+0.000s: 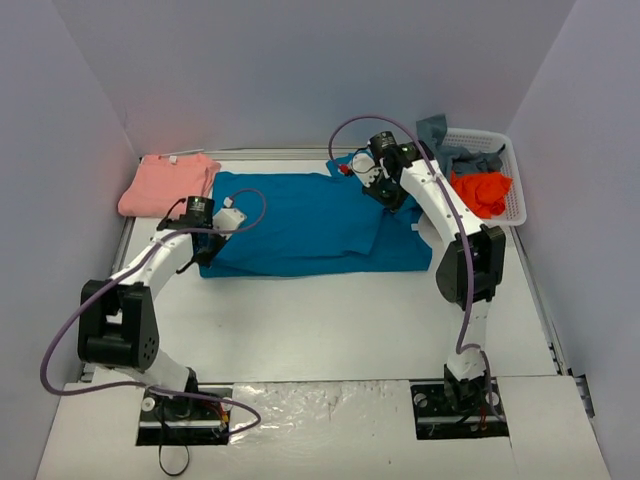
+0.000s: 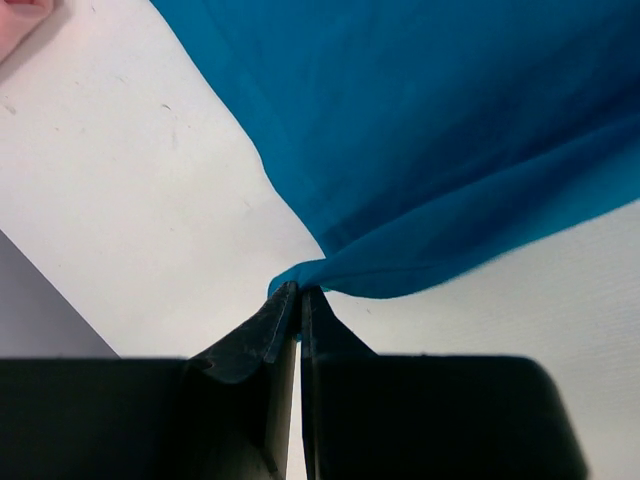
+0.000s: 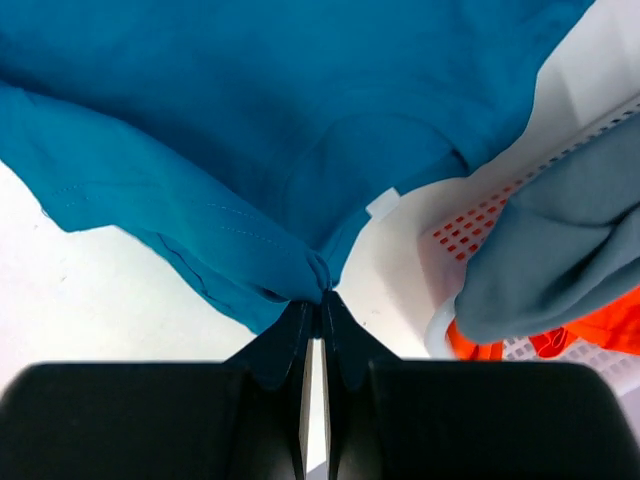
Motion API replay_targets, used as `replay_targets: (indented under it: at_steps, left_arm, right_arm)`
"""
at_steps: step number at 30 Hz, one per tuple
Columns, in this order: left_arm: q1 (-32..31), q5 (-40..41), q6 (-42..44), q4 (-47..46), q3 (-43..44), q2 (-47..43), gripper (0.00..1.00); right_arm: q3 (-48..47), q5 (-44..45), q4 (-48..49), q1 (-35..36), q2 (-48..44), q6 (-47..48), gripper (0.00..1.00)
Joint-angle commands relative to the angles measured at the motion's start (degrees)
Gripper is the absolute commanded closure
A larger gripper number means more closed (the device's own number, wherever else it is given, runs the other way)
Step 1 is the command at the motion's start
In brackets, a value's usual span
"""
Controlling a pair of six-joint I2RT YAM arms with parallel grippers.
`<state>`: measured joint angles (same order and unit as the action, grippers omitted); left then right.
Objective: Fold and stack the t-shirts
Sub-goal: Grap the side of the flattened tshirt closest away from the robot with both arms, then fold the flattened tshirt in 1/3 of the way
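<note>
Although both arms cross over it, the white table (image 1: 350,320) shows bare along its near half. Spread flat across the far half lies the teal-blue t-shirt (image 1: 300,225), its long axis running left to right; the right arm hides part of its right end in the overhead view. The salmon-pink t-shirt (image 1: 165,185) sits folded at the far left corner, just beside the teal-blue t-shirt; the left wrist view cuts it down to a sliver at the top left corner (image 2: 20,20). At the far right stands the white lattice basket (image 1: 518,180), its near wall partly covered by its contents. The grey-blue t-shirt (image 1: 465,158) drapes over the basket's left rim, and the orange t-shirt (image 1: 482,190) lies bunched inside, mostly hidden under the grey-blue one in the right wrist view (image 3: 610,325).

The left gripper (image 2: 298,292) is pinched tight on the near left corner of the teal-blue t-shirt (image 2: 450,130), the cloth gathering to a point between the fingertips. The right gripper (image 3: 320,300) is clamped on a bunched fold of the teal-blue t-shirt (image 3: 250,120) close to the collar. A small white label (image 3: 382,203) shows at the collar edge; its print cannot be read.
</note>
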<state>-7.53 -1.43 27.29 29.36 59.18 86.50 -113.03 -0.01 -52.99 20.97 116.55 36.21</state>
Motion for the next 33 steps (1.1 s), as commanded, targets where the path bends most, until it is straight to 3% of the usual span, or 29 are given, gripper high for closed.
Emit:
replay_targets:
  at_steps: [1, 15, 24, 33]
  left_arm:
    - [0.9, 0.9, 1.5, 1.0, 4.3, 2.3, 0.98]
    - [1.2, 0.6, 3.2, 3.0, 10.8, 14.7, 0.97]
    - [1.3, 0.8, 2.3, 0.9, 10.0, 16.2, 0.80]
    - [1.3, 3.4, 2.1, -0.4, 7.8, 13.3, 0.73]
  right_arm:
    - [-4.3, 3.2, -2.0, -0.1, 4.2, -0.2, 1.00]
    - [-10.4, 5.0, -0.6, -0.7, 14.2, 0.1, 1.00]
    - [-11.8, 6.8, 1.2, -1.4, 15.5, -0.8, 1.00]
    - [-15.3, 9.3, 2.8, -1.7, 18.8, -2.9, 1.00]
